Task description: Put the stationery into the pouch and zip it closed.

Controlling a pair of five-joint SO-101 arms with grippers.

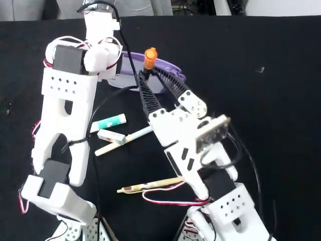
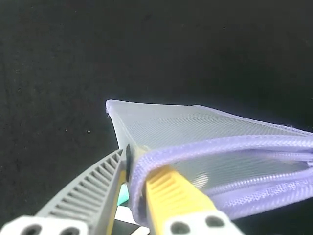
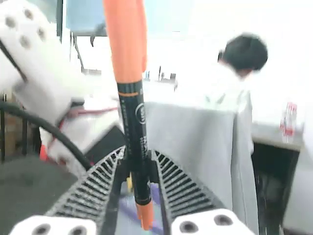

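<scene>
Two claws are each gripping something. The left claw (image 2: pixel 129 161) is pinching one end of the lilac mesh pouch (image 2: pixel 195 129), with its grey and yellow fingers (image 2: pixel 168 193) pressing tightly together on the zip edge. The pouch is lying at the far side of the black surface (image 1: pixel 271 130), and its mouth is gaping open. The right claw (image 3: pixel 137 159) is clamping a marker (image 3: pixel 131 112) with a black barrel and an orange cap, holding it roughly upright with the cap uppermost. In the high view the marker is hanging over the pouch, at its far rim. Four more pieces are lying on the surface between the two arms. A teal-and-white tube (image 1: pixel 108 123) is resting just beside a small white block (image 1: pixel 111 135), which is touching a pale stick-like pen (image 1: pixel 125 139). Nearer the arm bases, a cream pencil (image 1: pixel 150 185) is lying well apart from the others.
</scene>
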